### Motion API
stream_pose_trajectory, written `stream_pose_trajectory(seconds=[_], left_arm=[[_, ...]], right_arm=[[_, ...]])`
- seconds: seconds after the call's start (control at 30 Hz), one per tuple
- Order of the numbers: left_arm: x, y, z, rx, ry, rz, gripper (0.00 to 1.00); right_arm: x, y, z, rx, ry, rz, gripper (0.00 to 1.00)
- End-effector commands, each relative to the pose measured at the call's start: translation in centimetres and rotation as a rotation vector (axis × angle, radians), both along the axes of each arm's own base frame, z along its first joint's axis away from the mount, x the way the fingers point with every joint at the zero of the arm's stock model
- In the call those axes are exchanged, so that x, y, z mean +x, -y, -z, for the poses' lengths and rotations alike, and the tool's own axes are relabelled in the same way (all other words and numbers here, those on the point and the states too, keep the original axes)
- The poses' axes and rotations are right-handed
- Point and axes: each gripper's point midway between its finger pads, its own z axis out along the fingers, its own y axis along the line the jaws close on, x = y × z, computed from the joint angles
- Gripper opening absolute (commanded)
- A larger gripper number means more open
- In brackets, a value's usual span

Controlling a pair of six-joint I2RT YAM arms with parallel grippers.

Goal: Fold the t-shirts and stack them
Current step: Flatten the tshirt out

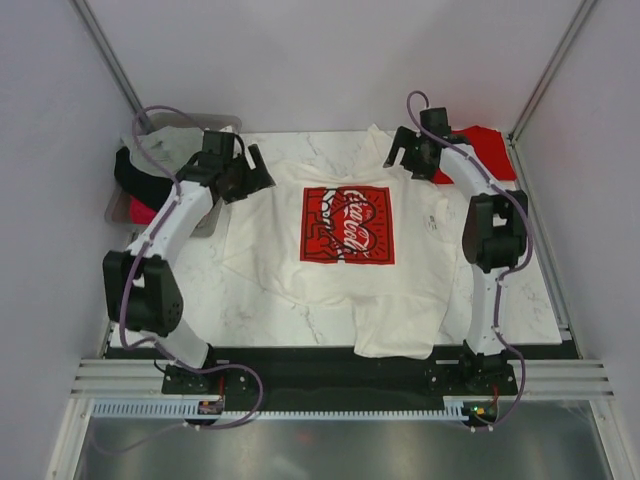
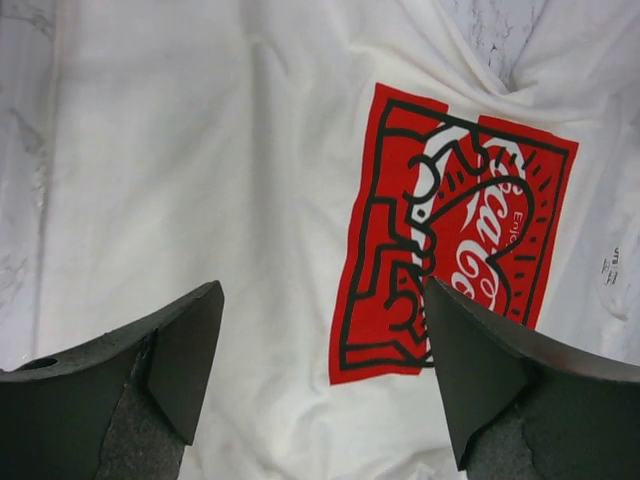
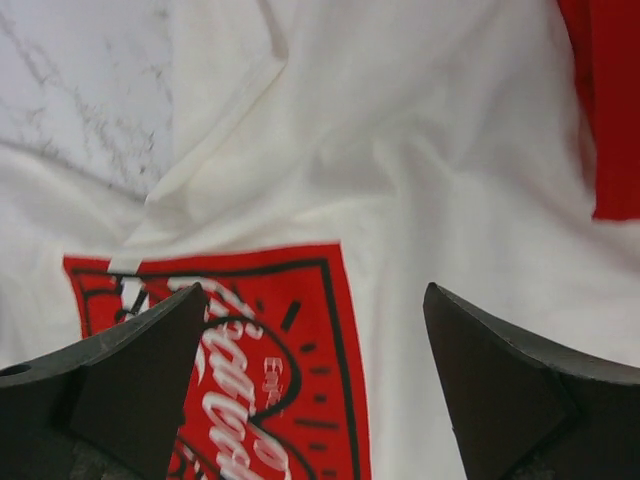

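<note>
The cream-white t-shirt (image 1: pixel 300 270) lies spread on the marble table, its red rectangular chest print (image 1: pixel 348 225) facing up. My left gripper (image 1: pixel 255 175) hovers open and empty over the shirt's back-left part. In the left wrist view, the gripper (image 2: pixel 320 380) has cloth (image 2: pixel 200 150) and print (image 2: pixel 450 240) below it. My right gripper (image 1: pixel 402 157) hovers open and empty over the shirt's back-right part. In the right wrist view, the gripper (image 3: pixel 315 380) is above the print's edge (image 3: pixel 250 370). The plain red t-shirt (image 1: pixel 488 148) lies at the back right, partly behind the right arm; its edge shows in the right wrist view (image 3: pixel 610 100).
A grey bin (image 1: pixel 190 120) at the back left holds pale, black (image 1: pixel 130 175) and red (image 1: pixel 143 212) cloth. Bare marble table (image 1: pixel 250 310) shows at the front left and near the shirt's neck (image 3: pixel 80 90). White walls enclose the table on three sides.
</note>
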Motion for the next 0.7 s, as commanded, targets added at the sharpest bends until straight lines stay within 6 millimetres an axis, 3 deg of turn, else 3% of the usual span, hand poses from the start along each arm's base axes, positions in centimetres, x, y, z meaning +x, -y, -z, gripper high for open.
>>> stream_pose_trajectory(seconds=[0.0,0.03,0.07,0.1,0.13,0.17,0.2,0.23,0.27,0.3,0.33,0.37,0.4,0.43,0.5,0.53,0.67], left_arm=[[-3.6,-2.1,0.9,0.170,-0.010,-0.023,0.88],[-4.9,-2.4,2.3,0.203,-0.051,-0.026,0.87],[-5.7,-2.6,3.0,0.245,-0.068,-0.036,0.86],[-6.5,-2.9,3.8,0.268,-0.096,-0.041,0.84],[-7.5,-3.0,5.2,0.278,-0.134,-0.047,0.82],[-8.0,-2.9,6.0,0.288,-0.154,-0.044,0.81],[-8.3,-3.0,6.7,0.297,-0.168,-0.049,0.80],[-8.7,-3.1,7.6,0.309,-0.191,-0.046,0.79],[-8.8,-2.9,8.1,0.313,-0.204,-0.038,0.77],[-8.8,-2.7,9.0,0.320,-0.218,-0.028,0.76],[-8.8,-2.6,9.4,0.324,-0.224,-0.020,0.75],[-8.8,-2.2,9.8,0.326,-0.229,-0.007,0.74],[-8.8,-2.0,10.4,0.336,-0.240,0.000,0.74],[-8.6,-1.9,10.5,0.345,-0.235,0.003,0.73],[-8.6,-1.7,10.8,0.367,-0.237,0.012,0.71],[-8.6,-1.6,11.1,0.373,-0.241,0.012,0.69],[-9.2,-1.5,11.9,0.383,-0.268,0.005,0.58]], right_arm=[[-4.1,-1.6,-12.3,0.046,0.175,-0.056,0.98],[-6.5,-1.6,-10.4,0.053,0.115,-0.055,0.98],[-8.1,-2.1,-10.6,0.058,0.109,-0.067,0.98],[-10.6,-3.1,-13.7,0.069,0.168,-0.095,0.98],[-13.3,-3.2,-11.1,0.064,0.109,-0.104,0.98],[-15.1,-3.6,-11.1,0.073,0.104,-0.109,0.98],[-17.6,-4.3,-13.6,0.093,0.167,-0.139,0.98],[-20.4,-4.3,-11.0,0.085,0.107,-0.151,0.98],[-22.1,-4.4,-10.8,0.097,0.103,-0.155,0.98],[-24.5,-4.7,-12.5,0.120,0.155,-0.181,0.98],[-27.0,-4.2,-9.9,0.114,0.092,-0.185,0.98],[-28.6,-4.0,-9.7,0.122,0.087,-0.189,0.98],[-30.4,-3.6,-11.1,0.149,0.137,-0.192,0.98],[-32.4,-3.0,-9.2,0.143,0.088,-0.189,0.98],[-34.8,-2.2,-10.1,0.160,0.137,-0.186,0.98],[-36.1,-1.8,-9.2,0.155,0.105,-0.183,0.98],[-38.3,-1.0,-9.2,0.157,0.109,-0.185,0.98]])
